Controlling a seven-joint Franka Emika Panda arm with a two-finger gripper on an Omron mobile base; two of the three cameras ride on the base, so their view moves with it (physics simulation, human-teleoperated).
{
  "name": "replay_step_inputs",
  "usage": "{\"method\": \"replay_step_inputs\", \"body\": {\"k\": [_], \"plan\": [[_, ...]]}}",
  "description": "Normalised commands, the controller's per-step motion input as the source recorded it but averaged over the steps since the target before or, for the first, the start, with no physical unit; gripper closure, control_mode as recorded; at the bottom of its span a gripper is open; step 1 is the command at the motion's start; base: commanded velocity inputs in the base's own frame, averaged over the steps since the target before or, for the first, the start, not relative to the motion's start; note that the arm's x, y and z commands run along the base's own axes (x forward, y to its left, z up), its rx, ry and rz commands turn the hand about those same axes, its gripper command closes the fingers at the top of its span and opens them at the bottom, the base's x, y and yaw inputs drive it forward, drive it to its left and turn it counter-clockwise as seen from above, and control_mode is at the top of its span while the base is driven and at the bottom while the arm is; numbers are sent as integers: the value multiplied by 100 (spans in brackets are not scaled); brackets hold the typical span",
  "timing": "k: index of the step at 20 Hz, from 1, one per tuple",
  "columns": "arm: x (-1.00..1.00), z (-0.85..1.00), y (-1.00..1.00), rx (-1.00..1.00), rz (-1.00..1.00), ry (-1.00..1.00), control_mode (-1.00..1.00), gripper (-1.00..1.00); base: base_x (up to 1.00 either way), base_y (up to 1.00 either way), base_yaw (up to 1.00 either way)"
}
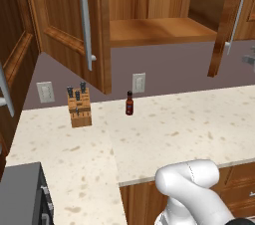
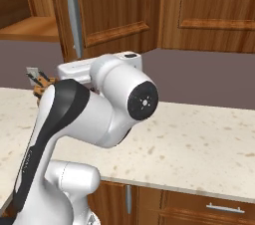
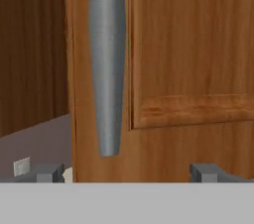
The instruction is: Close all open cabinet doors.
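1. Gripper spread fully wide, holding nothing, facing the free edge of the right-hand open cabinet door, its bar handle dead ahead.
2. Left-hand open cabinet door hanging above the counter's back-left corner, over the knife block.
3. Likely snag: fingertips catching the handle instead of pressing the panel.
4. Off-centre push could slide off the edge, leaving the door ajar.

Grey-mauve wall, white outlets, speckled beige counter, wooden base drawers.
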Motion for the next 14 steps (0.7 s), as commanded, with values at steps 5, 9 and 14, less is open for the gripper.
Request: {"method": "replay_step_inputs", "body": {"k": [5, 9, 14], "plan": [[25, -18, 0, 3, 0, -7, -100, -100, 0, 0, 0], [13, -35, 0, 4, 0, -2, -100, -100, 0, 0, 0], [17, -23, 0, 5, 0, 0, -100, -100, 0, 0, 0]]}}
